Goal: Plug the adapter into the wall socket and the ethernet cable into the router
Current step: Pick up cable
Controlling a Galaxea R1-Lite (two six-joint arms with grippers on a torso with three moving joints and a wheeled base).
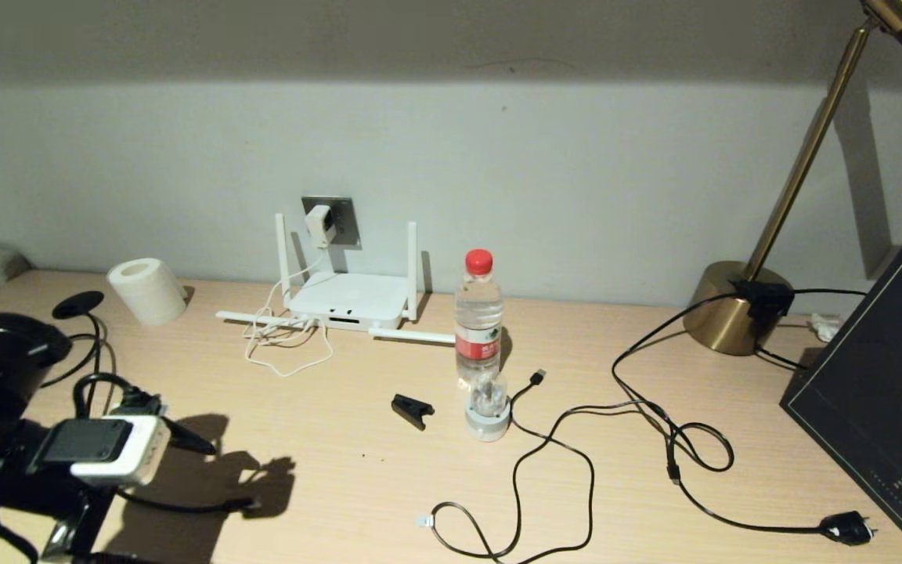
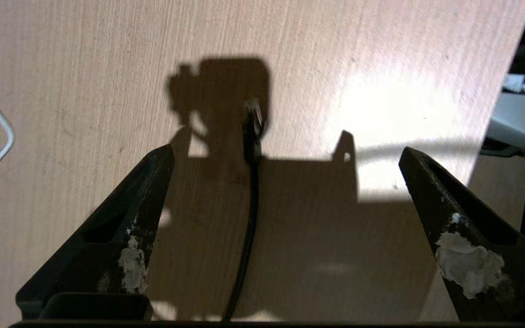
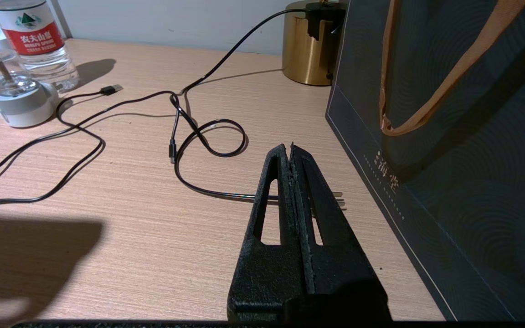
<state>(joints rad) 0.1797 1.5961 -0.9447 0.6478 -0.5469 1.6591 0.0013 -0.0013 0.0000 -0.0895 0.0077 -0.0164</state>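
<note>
The room is dim. Light shines down from above my table (image 1: 357, 462) and makes one bright glare patch. My left gripper (image 2: 285, 157) throws a big dark shadow.

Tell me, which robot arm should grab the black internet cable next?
The left. Its open left gripper hangs right over the cable's plug on the table. The right gripper is shut and sits far off beside the dark bag.
</note>
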